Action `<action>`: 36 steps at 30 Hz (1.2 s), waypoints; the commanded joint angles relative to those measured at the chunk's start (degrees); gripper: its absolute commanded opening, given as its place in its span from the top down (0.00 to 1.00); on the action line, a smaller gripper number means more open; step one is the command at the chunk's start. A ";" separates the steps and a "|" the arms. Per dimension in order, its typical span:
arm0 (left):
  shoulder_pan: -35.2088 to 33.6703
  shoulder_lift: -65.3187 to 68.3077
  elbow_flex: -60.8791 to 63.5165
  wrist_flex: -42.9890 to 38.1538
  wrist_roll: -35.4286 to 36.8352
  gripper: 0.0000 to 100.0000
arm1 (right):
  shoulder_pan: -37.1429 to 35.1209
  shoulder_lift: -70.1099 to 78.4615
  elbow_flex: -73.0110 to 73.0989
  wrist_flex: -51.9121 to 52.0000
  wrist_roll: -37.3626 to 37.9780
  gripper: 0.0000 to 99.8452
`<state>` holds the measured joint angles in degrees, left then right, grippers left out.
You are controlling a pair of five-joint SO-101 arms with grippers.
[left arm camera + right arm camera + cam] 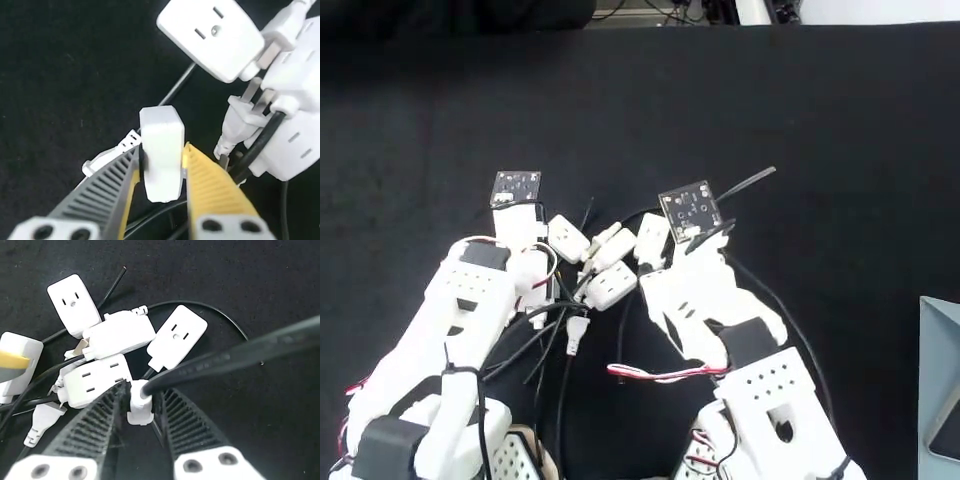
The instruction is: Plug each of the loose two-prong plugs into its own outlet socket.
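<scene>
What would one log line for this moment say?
left gripper: holds white block | right gripper: holds black-corded plug | white plug: lying loose on table

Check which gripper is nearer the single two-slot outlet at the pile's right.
Right. The right gripper, holding a plug, sits just beside the two-slot outlet; the left gripper, holding a white block, is across the pile.

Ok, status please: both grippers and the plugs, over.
Left gripper shut on white block. Right gripper shut on white plug with black cable. Outlet sockets bunched close together just ahead.
</scene>
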<state>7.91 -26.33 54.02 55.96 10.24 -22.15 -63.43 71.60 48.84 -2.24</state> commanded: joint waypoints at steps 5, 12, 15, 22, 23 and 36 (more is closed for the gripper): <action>-0.92 -5.19 -14.81 15.65 -13.10 0.95 | 0.70 0.22 -2.24 -0.53 -0.44 0.99; -8.31 -7.21 -22.81 20.40 -24.70 0.97 | 0.70 0.22 -2.33 0.44 -0.44 0.99; -7.78 -7.21 -21.67 21.27 -24.26 0.94 | 0.70 0.22 -2.33 0.70 -0.44 0.99; -4.53 -7.12 -14.20 20.04 -10.73 0.71 | 0.70 0.22 -2.24 0.70 -0.44 0.99; -4.44 -7.12 -12.35 18.46 -10.46 0.72 | 0.70 0.22 -2.24 0.70 -0.44 0.99; -3.12 -7.12 8.92 -5.01 -10.37 0.78 | 0.70 0.22 -2.24 0.70 -0.44 0.99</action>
<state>2.81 -32.13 60.70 56.13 0.04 -22.15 -63.43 71.60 49.36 -2.24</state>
